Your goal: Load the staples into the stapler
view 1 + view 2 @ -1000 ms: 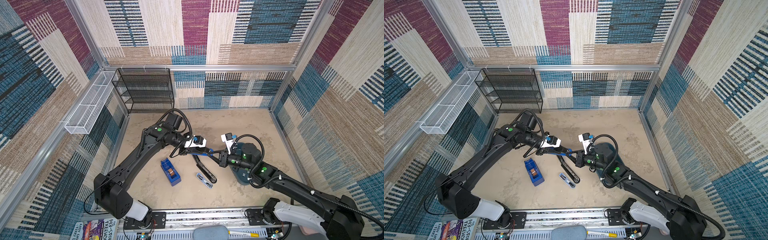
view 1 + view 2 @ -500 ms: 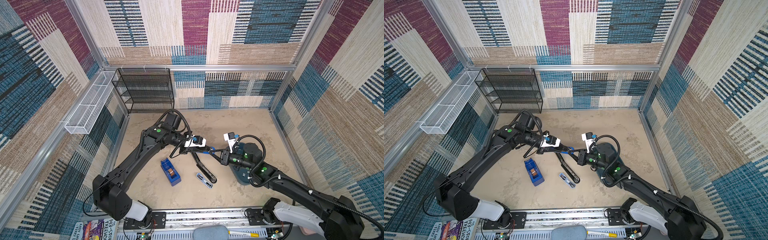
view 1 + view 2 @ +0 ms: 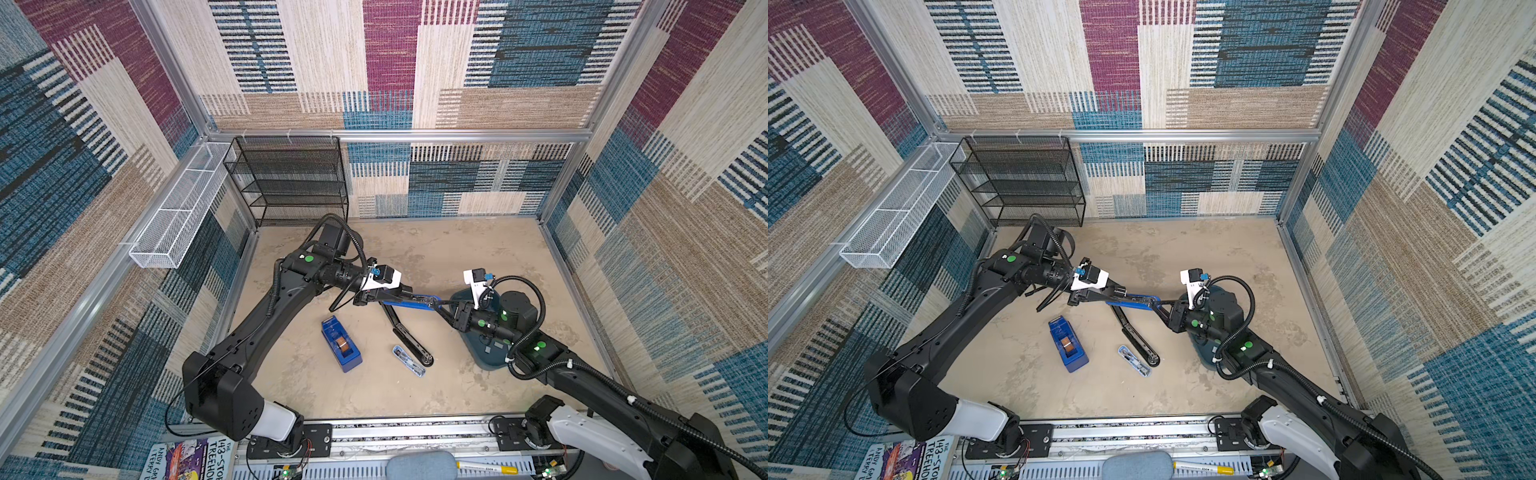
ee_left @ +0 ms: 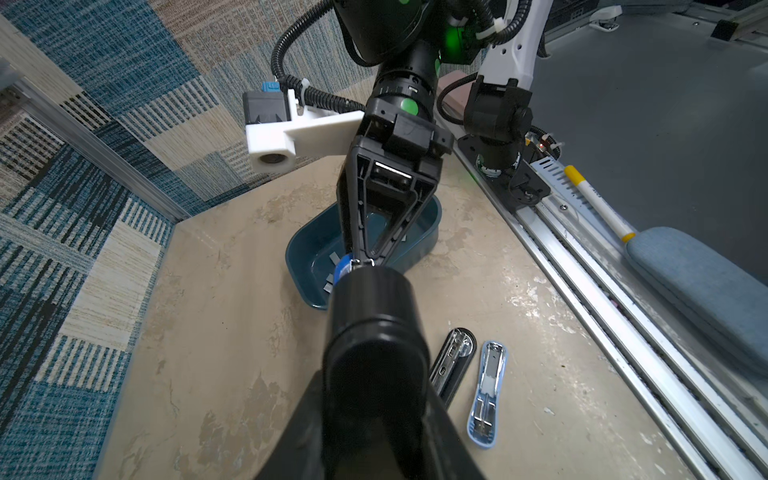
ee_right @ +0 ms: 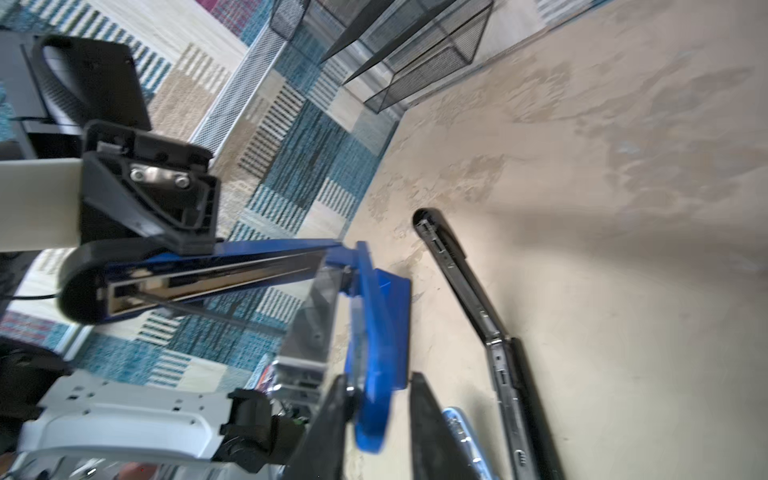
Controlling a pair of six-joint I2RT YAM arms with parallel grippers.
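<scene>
The left gripper [image 3: 380,296] clamps the blue stapler [image 3: 411,301] by the front end of its top cover. The right gripper [image 3: 445,306] stands parted around the other tip. The staples [image 4: 328,286] lie in the teal tray [image 4: 420,243] just beyond that tip — roughly along the stapler's long axis — nearest the right gripper.

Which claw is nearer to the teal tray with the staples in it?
Right. The right claw hangs at the tray's edge, by the blue stapler's tip; the left claw grips that stapler's other end, farther off.

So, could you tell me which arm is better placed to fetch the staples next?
Probably the right: the right tool is open by the tray of staples; the left tool is shut on the stapler.
</scene>
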